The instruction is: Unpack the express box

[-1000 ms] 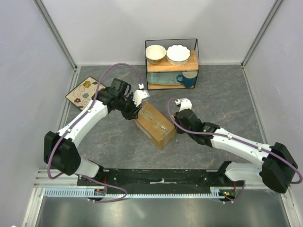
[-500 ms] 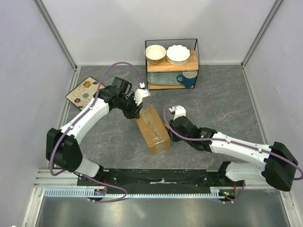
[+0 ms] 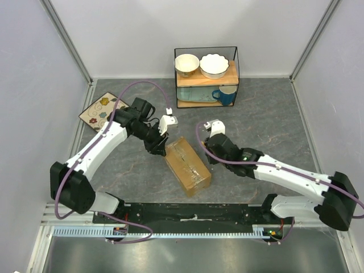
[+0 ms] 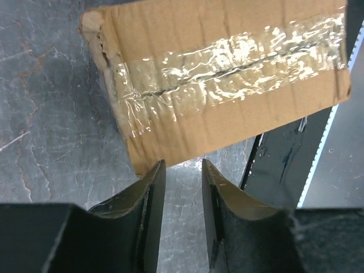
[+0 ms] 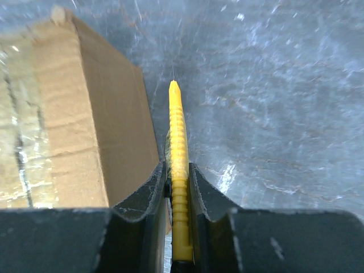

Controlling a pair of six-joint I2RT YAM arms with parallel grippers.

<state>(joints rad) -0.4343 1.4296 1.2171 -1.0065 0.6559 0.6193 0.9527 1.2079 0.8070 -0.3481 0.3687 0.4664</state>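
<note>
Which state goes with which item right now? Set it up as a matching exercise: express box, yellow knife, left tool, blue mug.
Things:
1. express box
2. yellow utility knife
3. left tool
4. blue mug

States:
a. on the lower shelf of the rack
b. clamped in the right tool
c. jaws apart, holding nothing
d. on the table, tape over its top seam

Pairs: 1-d, 2-b, 3-c, 4-a

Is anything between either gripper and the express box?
Nothing visible. The left gripper is open just off a corner of the express box; the right gripper, shut on the yellow utility knife, is beside it.
</note>
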